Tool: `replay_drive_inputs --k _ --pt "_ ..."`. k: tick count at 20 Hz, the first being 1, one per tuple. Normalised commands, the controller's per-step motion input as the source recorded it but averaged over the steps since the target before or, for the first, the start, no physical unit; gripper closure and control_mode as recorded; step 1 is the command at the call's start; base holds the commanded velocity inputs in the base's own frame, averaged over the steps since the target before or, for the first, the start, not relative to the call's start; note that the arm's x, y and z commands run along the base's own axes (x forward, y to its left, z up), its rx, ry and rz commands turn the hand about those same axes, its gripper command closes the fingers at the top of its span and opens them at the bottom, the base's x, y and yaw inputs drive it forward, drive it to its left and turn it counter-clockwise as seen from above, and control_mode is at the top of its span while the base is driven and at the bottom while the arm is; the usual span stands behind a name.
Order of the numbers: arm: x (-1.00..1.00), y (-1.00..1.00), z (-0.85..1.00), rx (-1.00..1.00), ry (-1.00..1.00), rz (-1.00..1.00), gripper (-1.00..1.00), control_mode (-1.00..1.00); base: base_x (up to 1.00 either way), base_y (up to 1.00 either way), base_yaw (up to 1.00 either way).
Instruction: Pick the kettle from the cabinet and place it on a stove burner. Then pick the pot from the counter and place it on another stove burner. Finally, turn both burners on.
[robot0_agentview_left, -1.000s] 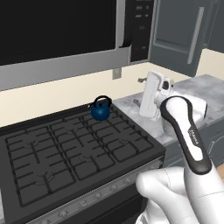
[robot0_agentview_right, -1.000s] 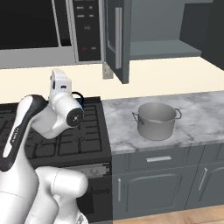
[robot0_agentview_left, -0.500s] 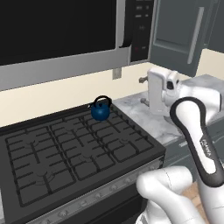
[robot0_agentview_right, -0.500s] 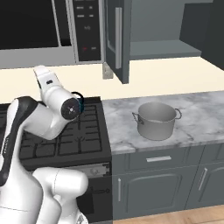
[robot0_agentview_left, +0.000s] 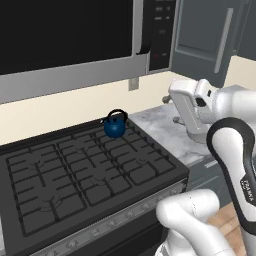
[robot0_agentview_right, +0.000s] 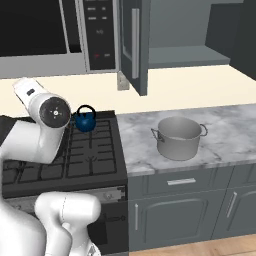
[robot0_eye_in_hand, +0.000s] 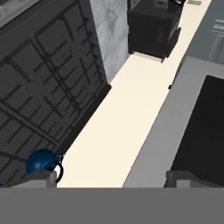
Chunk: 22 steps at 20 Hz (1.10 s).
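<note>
Pot (robot0_agentview_right: 178, 138) next: near front edge of counter (robot0_agentview_right: 225, 145), right of stove (robot0_agentview_left: 90, 170). Fingers (robot0_eye_in_hand: 43, 178) wide apart, empty. Kettle (robot0_agentview_left: 115, 125) on back right burner. Could bump kettle swinging across, or knock pot off edge.

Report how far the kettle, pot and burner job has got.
Done: the kettle sits on a back stove burner. In hand: nothing; the gripper is open and empty. Left: the pot stands on the counter and must go on another burner, then both burners need turning on.
</note>
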Motion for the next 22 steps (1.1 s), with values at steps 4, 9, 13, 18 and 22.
replay_drive_inputs --k 4,9,13,18,22 --pt "-0.11 -0.07 -0.10 -0.20 0.07 0.01 -1.00 -1.00 0.00 0.00 0.00" --pt "-0.06 -0.03 -0.03 -0.01 0.01 0.00 -1.00 -1.00 0.00 0.00 0.00" --pt "-0.14 0.00 -0.06 0.00 -0.06 -0.01 -1.00 -1.00 0.00 0.00 0.00" --pt "0.00 0.00 0.00 0.00 0.00 0.00 -1.00 1.00 -0.59 -0.37 -0.05" --pt "0.00 0.00 0.00 0.00 0.00 0.00 -1.00 1.00 -0.43 -0.48 -0.06"
